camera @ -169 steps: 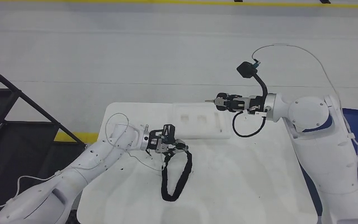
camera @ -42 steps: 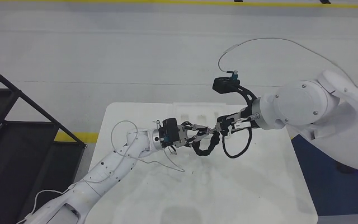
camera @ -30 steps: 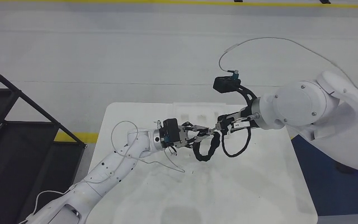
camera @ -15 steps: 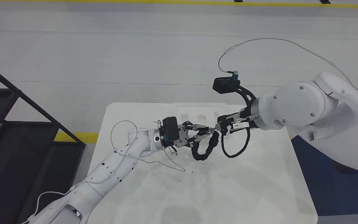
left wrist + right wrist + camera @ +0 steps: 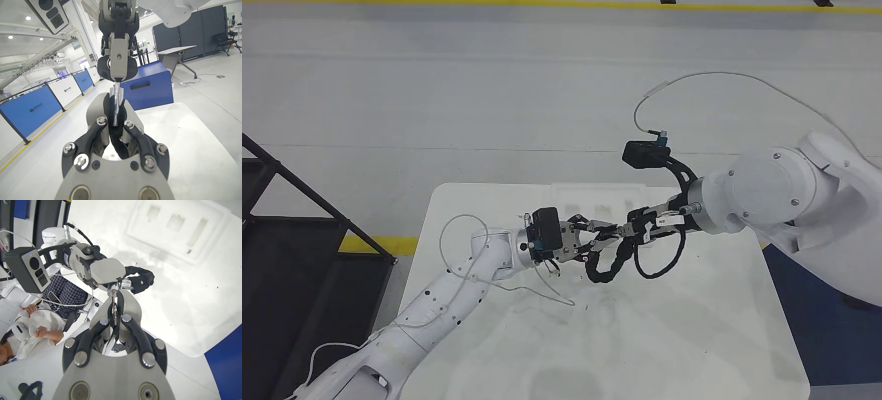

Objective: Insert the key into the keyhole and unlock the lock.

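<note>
We see the left gripper (image 5: 115, 102) pinching the lock (image 5: 116, 92) over the table (image 5: 692, 330) middle; the right gripper (image 5: 116, 296) pinches the key (image 5: 114, 310), its tip at the keyhole (image 5: 110, 293).

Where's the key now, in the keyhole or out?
In, at least its tip: the key, held by the right pincer, runs into the silver end of the lock. How deep, cannot tell.
</note>
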{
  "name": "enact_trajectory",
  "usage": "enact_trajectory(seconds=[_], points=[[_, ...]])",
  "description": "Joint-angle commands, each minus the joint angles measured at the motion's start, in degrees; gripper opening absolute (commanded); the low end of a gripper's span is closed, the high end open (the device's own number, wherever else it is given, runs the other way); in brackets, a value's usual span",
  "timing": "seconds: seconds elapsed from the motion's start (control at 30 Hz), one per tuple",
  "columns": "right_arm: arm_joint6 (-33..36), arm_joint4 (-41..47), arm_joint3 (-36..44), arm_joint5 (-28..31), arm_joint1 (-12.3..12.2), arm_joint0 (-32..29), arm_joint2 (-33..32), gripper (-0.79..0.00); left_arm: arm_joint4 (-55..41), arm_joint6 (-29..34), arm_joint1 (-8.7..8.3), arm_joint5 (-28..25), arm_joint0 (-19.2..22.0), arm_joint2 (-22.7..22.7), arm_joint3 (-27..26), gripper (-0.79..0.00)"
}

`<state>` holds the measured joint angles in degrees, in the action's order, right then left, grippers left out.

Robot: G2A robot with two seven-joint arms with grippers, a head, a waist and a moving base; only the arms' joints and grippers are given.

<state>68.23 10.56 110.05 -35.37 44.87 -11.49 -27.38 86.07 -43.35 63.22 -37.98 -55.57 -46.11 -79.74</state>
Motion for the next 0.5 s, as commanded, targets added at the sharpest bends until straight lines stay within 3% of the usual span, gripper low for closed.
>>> enact_trajectory(seconds=[0.0,0.07,0.13,0.17,0.33,0.47], points=[[0.1,-0.1,-0.1,0.2,0.1,-0.1,0.0,-0.785,0.4,-0.2,0.06,-0.1,0.0,0.0,0.0,-0.785],[0.3,-0.1,-0.2,0.7,0.3,-0.2,0.0,-0.785,0.6,-0.4,0.13,-0.2,0.0,-0.1,0.0,-0.785],[0.4,0.0,-0.5,1.1,0.4,-0.3,-0.1,-0.391,0.7,-0.3,0.21,-0.4,0.0,-0.1,0.2,-0.785],[0.3,0.0,-0.5,1.5,0.5,-0.4,-0.2,0.0,0.5,-0.4,0.25,-0.6,-0.1,-0.1,0.3,-0.785],[-1.3,-1.1,-0.7,5.5,0.6,-0.6,-1.4,0.0,-0.8,0.3,0.38,-2.2,-0.1,-0.6,1.5,-0.785],[-3.7,-3.7,-0.8,14.8,0.1,-2.0,-2.8,0.0,-3.1,1.9,0.21,-6.7,0.7,-1.8,2.7,-0.785]])
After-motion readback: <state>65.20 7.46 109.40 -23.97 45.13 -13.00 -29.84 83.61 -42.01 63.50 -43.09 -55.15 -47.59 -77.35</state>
